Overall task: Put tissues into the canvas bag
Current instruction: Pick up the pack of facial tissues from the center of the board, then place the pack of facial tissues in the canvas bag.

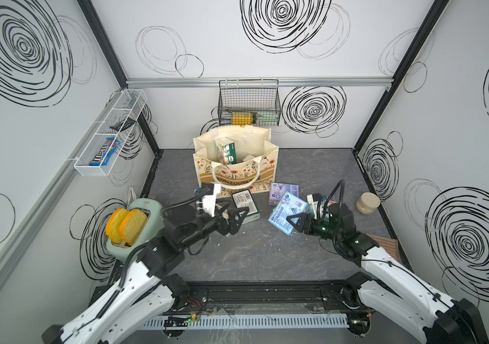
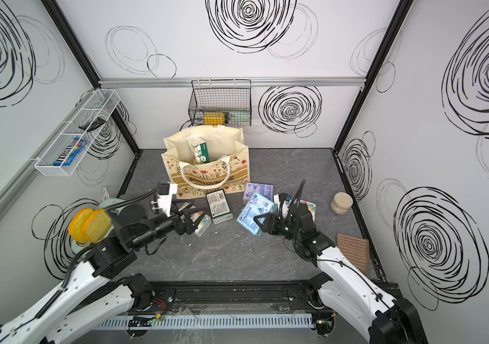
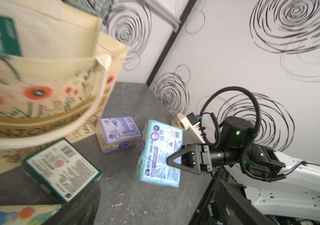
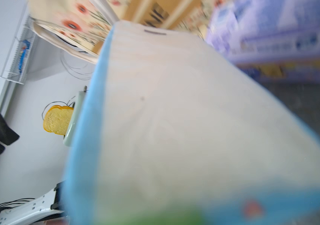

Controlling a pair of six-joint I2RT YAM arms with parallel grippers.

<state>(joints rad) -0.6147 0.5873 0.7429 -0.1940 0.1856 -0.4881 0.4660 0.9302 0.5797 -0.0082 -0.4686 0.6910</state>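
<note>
The right gripper (image 3: 170, 160) grips a light blue plastic-wrapped tissue pack (image 3: 158, 153) (left gripper (image 1: 238, 222) gapes, empty); next, probably lift it back and a bit left into the cream floral canvas bag (image 1: 262, 166).

Matt woven cloth with printed flowers on the bag (image 1: 206, 171). Glossy, slightly crinkled plastic film around the blue pack (image 3: 155, 140), purple pack (image 3: 116, 128) and green pack (image 3: 61, 169). Matt, dark, stone-look top with fine scuffs on the table (image 1: 252, 253). Thin black metal wire for the basket (image 1: 249, 101); white metal mesh for the shelf (image 1: 109, 134). Smooth satin pale-green plastic on the toaster (image 1: 140, 207). Dull matt beige on the jar (image 1: 367, 202). Glossy white plastic shells on the 2 arms (image 1: 136, 286).
</note>
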